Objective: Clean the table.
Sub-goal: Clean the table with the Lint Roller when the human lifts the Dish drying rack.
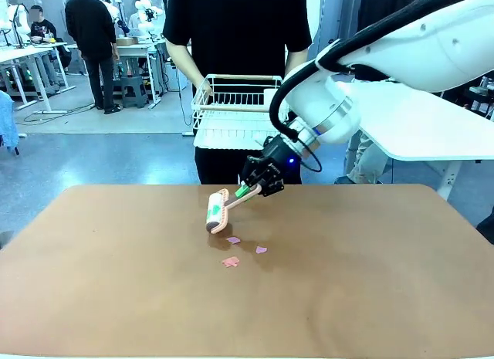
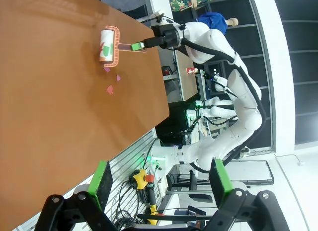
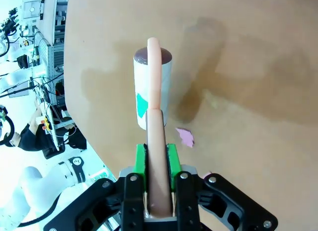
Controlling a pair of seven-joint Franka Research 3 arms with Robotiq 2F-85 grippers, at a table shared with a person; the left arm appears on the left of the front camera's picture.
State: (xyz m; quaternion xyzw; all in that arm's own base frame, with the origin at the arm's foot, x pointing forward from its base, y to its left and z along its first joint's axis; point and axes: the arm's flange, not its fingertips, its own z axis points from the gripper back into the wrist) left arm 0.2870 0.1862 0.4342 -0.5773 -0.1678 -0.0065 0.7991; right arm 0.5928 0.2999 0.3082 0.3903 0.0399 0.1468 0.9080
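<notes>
Our left gripper (image 2: 160, 175) hangs released beside the table (image 1: 116, 282), green pads wide apart, nothing between them. The table runs from our near edge across to the person's side. Three pink scraps (image 1: 231, 261) lie near its middle. Just beyond them, at their 11 o'clock, is the roller (image 1: 217, 211), a green patch on its drum; we cannot tell whether the drum touches the top. Our right gripper (image 1: 248, 191), at the roller's 2 o'clock, is clenched on the handle.

We judge that a drum pressed too lightly could shove the scraps along instead of lifting them, and the slim handle might twist between the pads.

The table looks smooth, slightly glossy, terracotta, bare apart from the scraps and roller. Past its far edge stand a rack (image 1: 231, 112) and a person (image 1: 235, 35).
</notes>
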